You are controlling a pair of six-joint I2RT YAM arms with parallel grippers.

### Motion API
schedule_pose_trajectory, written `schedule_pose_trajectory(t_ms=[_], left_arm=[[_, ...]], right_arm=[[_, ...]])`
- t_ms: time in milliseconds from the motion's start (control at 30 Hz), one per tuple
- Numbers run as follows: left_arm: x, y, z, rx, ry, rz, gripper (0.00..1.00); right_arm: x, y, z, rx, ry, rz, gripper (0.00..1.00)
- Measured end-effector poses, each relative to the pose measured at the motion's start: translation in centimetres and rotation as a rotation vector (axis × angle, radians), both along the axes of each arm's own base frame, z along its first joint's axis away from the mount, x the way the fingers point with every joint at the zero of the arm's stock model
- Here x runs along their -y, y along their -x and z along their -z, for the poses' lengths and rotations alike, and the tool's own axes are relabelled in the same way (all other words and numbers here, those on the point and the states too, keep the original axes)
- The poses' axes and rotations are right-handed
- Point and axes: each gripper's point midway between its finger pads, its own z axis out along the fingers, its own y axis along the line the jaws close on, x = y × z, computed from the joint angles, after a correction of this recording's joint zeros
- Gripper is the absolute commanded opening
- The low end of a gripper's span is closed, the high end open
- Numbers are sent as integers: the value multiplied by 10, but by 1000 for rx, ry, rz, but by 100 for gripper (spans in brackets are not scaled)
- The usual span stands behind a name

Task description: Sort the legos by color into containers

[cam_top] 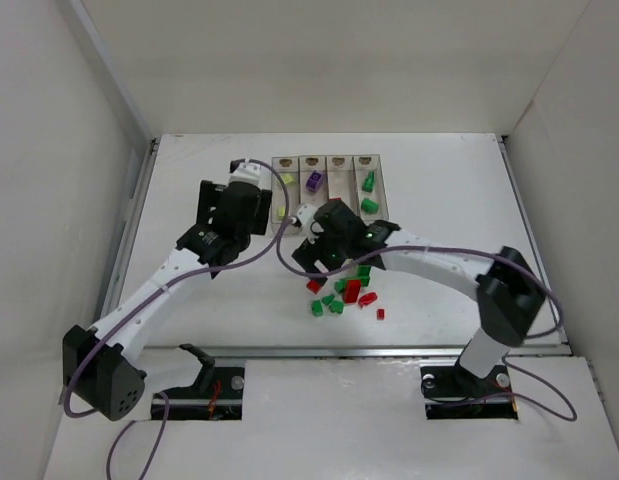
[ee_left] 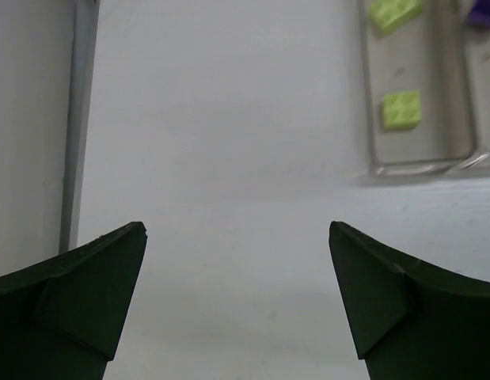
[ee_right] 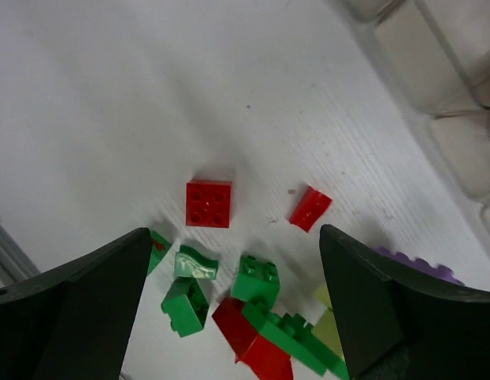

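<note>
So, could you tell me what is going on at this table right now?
Two robot arms are sorting small toy bricks by colour into a row of four clear bins. The left fingers stand open and empty over bare table beside the leftmost bin, which holds two yellow-green bricks. The right fingers are open too, above the loose pile of mostly red and green bricks, gripping nothing. A purple brick and two green bricks sit in other bins.

1. A slim, white-shelled left arm [cam_top: 154,290] and a matching right arm [cam_top: 429,262] are jointed by black housings.
2. Thin purple cables [cam_top: 278,248] are looped along both.
3. The left gripper [ee_left: 237,226] and right gripper [ee_right: 235,230] are fitted with matte black wedge-shaped fingers [ee_left: 78,293].
</note>
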Motion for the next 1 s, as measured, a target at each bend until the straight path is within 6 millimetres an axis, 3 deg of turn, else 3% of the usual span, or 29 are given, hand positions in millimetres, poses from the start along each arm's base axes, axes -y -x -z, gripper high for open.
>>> schedule_pose_trajectory(t_ms=[67,167,267,400,633,733,767,833,900,1000], left_arm=[[-14,12,31,-69,-53,-46,100],[-27,25,51,-109,-95,-81,100],[-30,31,46,-84,-87,-92,100],[-31,31,30,-23,-55,-106,100],[-33,32,27,-7,-47,-116,100],[-33,32,28,-9,-48,-117,100],[-33,32,28,-9,-48,-117,100],[-33,32,28,-8,-48,-118,100],[-33,32,28,-8,-47,-116,100],[-33,32,28,-9,-47,-115,100]], right_arm=[[-10,2,21,-41,45,-39,89],[-22,3,52,-98,97,-86,89],[-24,5,70,-127,126,-94,87],[-26,6,79,-146,139,-97,76],[-23,15,101,-193,180,-109,56],[-24,19,102,-196,181,-109,36],[-24,20,102,-199,179,-100,24],[-24,21,102,-202,176,-99,9],[-25,21,101,-208,170,-91,0],[-27,20,99,-218,158,-57,0]])
